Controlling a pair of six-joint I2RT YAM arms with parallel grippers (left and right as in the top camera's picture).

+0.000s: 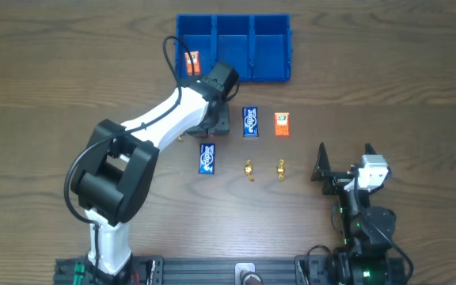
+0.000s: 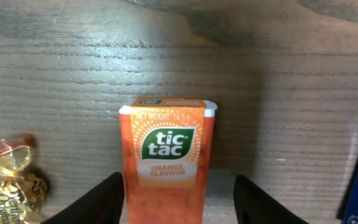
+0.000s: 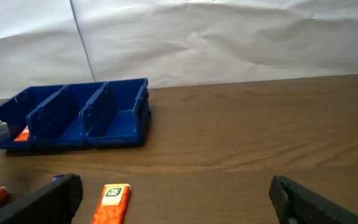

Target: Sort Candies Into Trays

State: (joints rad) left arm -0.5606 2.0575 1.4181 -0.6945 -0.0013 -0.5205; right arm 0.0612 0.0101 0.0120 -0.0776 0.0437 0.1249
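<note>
Top view puts the blue tray [image 1: 287,47], with its three compartments, near the far edge of the wooden table [image 1: 402,79]. Broad bare wood runs along both of its sides, and a narrow strip of wood separates its near wall from the candies. A binned orange box [image 1: 192,62] lies in the tray's left compartment.

In front of the tray the loose pieces sit in a small cluster. It holds an upper blue pack [image 1: 250,121], a loose orange box [image 1: 282,124] beside it, a lower blue pack [image 1: 207,157], a left gold sweet [image 1: 248,169] and a right gold sweet [image 1: 279,167].

The left gripper [image 1: 216,120] is just in front of the tray's left compartment, left of the upper blue pack. In the left wrist view its fingers are spread and grip nothing. An orange mint box [image 2: 169,143] lies flat on the wood between them. One finger sits just beside the box's long edge, while the other stands off with wood showing between. A third gold sweet [image 2: 8,180] lies near on one side.

The right gripper [image 1: 344,154] is raised at the table's right with its fingers wide apart and empty. Open wood lies between it and the right gold sweet.
</note>
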